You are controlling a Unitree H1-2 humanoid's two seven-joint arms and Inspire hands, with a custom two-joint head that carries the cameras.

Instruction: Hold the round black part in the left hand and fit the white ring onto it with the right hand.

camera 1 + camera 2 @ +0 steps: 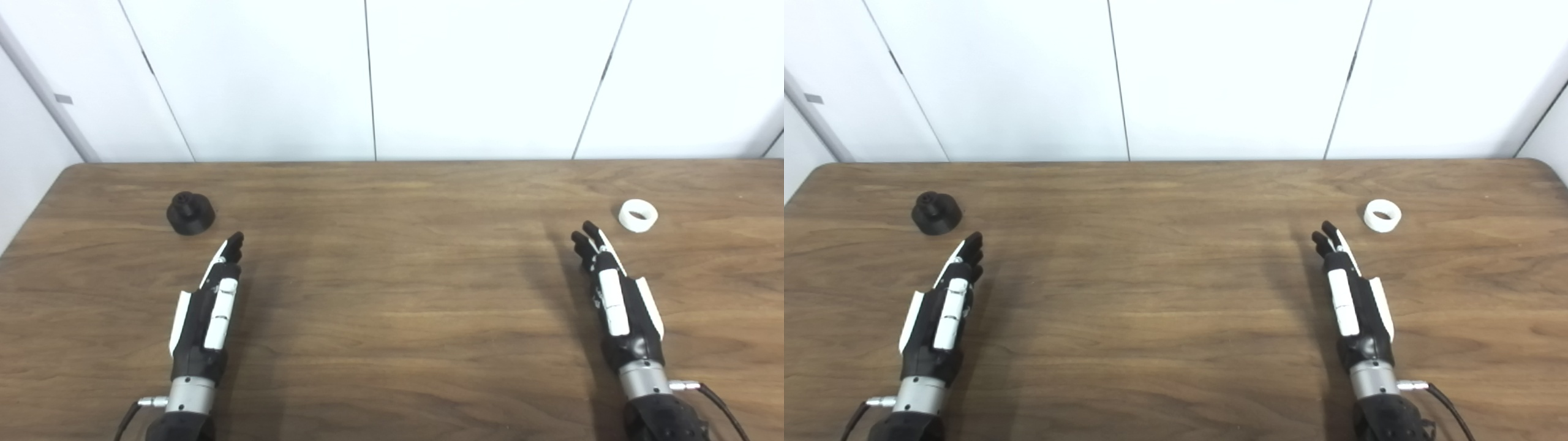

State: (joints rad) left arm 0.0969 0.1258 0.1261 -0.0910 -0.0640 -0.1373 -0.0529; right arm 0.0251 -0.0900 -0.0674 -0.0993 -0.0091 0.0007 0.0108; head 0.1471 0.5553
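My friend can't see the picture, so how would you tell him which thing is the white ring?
Start at the wooden table and look to its far right side. Just beyond the fingertips of the right hand, apart from them, lies the white ring. It is small, pale and hollow in the middle, unlike the round black part far off on the left.

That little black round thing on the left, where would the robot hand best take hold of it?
Probably around the wide lower skirt of the round black part, leaving its narrower top knob free for the white ring. The part stands upright on the table, just beyond the open left hand, so coming forward from the near side with fingers either side looks simplest.
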